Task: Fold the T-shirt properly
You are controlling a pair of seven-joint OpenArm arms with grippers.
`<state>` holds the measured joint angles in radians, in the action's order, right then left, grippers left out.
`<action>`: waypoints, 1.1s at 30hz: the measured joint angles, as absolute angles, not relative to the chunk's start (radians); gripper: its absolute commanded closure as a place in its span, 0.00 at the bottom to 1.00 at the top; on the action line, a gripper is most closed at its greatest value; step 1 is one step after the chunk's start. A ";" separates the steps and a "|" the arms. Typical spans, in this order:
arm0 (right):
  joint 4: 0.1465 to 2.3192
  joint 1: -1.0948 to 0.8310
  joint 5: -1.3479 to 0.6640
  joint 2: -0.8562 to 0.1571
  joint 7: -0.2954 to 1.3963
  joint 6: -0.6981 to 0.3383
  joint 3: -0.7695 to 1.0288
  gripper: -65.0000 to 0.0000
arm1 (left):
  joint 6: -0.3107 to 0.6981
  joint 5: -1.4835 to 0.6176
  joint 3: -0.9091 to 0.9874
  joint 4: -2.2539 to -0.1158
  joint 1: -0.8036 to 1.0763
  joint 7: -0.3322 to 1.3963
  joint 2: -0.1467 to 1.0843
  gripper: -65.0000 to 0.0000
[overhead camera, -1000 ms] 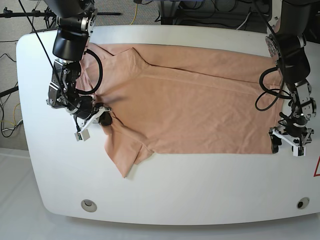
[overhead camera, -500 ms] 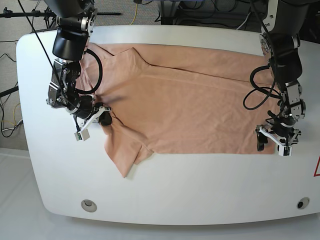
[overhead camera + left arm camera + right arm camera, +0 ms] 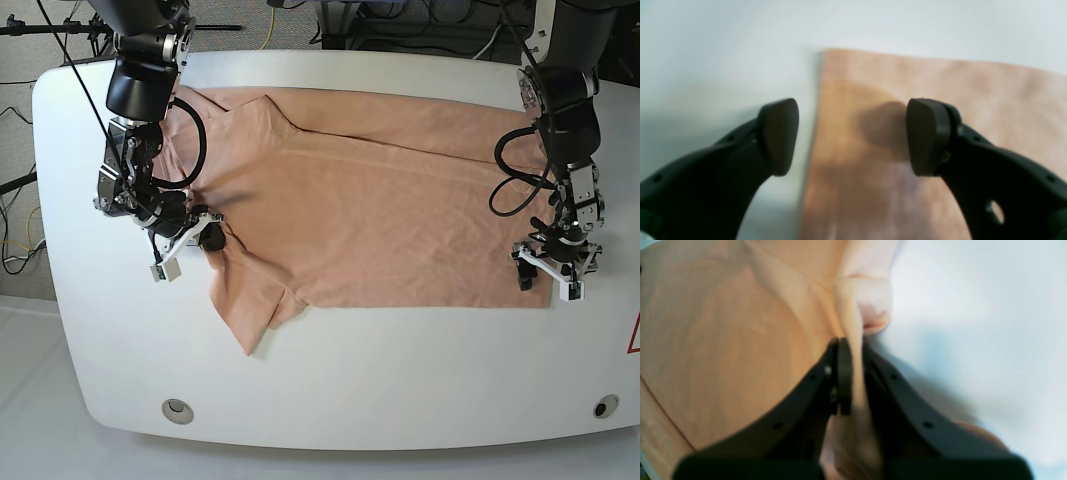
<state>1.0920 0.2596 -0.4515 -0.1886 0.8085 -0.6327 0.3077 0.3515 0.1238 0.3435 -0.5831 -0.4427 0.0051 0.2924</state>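
Note:
The peach T-shirt (image 3: 380, 210) lies spread flat across the white table (image 3: 400, 370), with one sleeve pointing toward the front left. My right gripper (image 3: 205, 238) is at the shirt's left side near that sleeve, shut on a pinched fold of the T-shirt (image 3: 723, 340); in the right wrist view the fabric runs up between the closed fingers of the gripper (image 3: 853, 373). My left gripper (image 3: 548, 284) stands open over the shirt's front right corner. In the left wrist view the open gripper (image 3: 853, 136) straddles the edge of the T-shirt (image 3: 940, 100), one finger (image 3: 778, 136) over bare table, the other over fabric.
Two round inserts sit in the table near its front edge, one on the left (image 3: 178, 409) and one on the right (image 3: 605, 406). Cables and stands crowd the floor beyond the far edge. A red triangle mark (image 3: 634, 335) shows at the right border.
My left gripper has moved leftward in the base view, from just off the shirt's front right corner to over that corner, still open. The right gripper keeps its hold and has not moved.

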 measured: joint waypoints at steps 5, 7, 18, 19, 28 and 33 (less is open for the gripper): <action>1.092 0.260 -0.451 -0.189 0.809 -0.633 0.308 1.00 | 0.358 0.115 0.344 -0.562 -0.443 -0.001 0.313 0.27; 1.092 0.260 -0.451 -0.189 0.809 -0.633 0.308 1.00 | 0.357 0.114 0.347 -0.560 -0.443 -0.002 0.316 0.27; 1.092 0.260 -0.451 -0.189 0.809 -0.633 0.308 1.00 | 0.356 0.112 0.347 -0.557 -0.447 -0.001 0.315 0.26; 1.092 0.260 -0.451 -0.189 0.809 -0.633 0.308 1.00 | 0.356 0.112 0.347 -0.557 -0.447 -0.001 0.315 0.26; 1.092 0.260 -0.451 -0.189 0.809 -0.633 0.308 1.00 | 0.379 0.114 0.349 -0.558 -0.450 -0.010 0.276 0.26; 1.092 0.260 -0.451 -0.189 0.809 -0.633 0.308 1.00 | 0.428 0.112 0.349 -0.565 -0.463 0.037 0.247 0.27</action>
<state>1.0920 0.2596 -0.4515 -0.1890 0.8085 -0.6327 0.3077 0.4282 0.1123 0.3489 -0.5648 -0.4633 0.0368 0.2470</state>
